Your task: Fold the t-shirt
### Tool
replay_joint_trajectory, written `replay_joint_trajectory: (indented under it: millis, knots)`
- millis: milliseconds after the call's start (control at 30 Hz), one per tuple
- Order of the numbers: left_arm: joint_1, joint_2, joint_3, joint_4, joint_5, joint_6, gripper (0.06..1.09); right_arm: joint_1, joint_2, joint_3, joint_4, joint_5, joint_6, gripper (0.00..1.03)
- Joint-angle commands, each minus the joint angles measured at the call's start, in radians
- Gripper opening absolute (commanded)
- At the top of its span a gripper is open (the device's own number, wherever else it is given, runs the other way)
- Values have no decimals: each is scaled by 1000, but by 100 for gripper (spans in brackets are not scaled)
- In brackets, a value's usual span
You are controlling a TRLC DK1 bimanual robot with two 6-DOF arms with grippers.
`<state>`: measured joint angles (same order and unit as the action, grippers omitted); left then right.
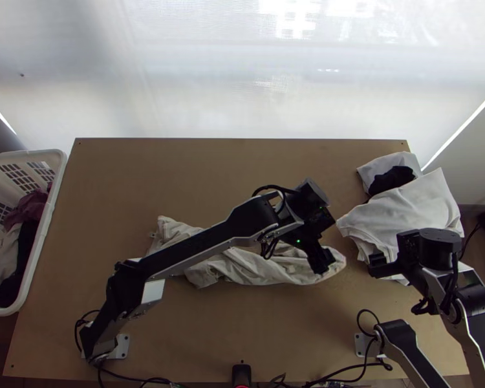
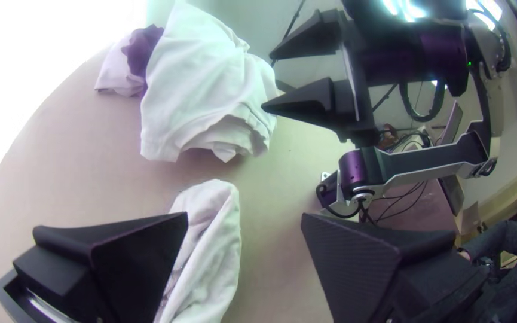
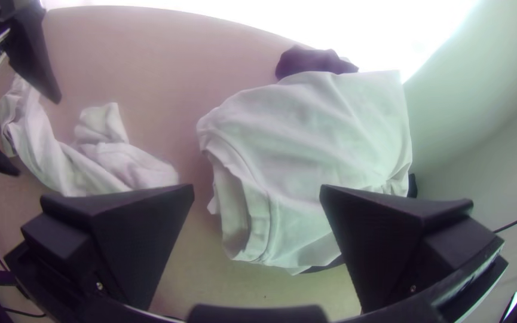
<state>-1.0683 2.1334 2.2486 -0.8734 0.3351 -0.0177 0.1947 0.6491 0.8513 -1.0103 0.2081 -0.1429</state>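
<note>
White t-shirt bunched; left gripper above its end, right gripper near garment pile, both spread

Steep overhead and two closer wrist views, all sharing the cloth pile

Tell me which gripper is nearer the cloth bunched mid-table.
Left: the left gripper hangs over one end of the cloth; the right gripper is past that end, by the white pile.
</note>
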Motion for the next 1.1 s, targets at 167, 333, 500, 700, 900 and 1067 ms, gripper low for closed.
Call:
replay_joint_trajectory:
  millis: [167, 333, 500, 700, 900, 1067]
  knots:
    - [136, -237, -124, -133, -100, 90, 104, -1, 49, 3, 30, -1, 11, 98]
    - [307, -411, -411, -153, -117, 182, 104, 35, 75, -12, 44, -12, 12, 98]
    - [499, -546, -718, -190, -163, 309, 104, 71, 123, -9, 81, -13, 11, 98]
    - [732, -665, -945, -147, -220, 398, 104, 130, 196, -21, 108, -33, 12, 98]
    - [867, -719, -1086, -101, -243, 479, 103, 196, 323, -41, 119, -76, 22, 98]
    - [909, -757, -1179, -27, -295, 536, 103, 262, 403, -64, 148, -95, 32, 96]
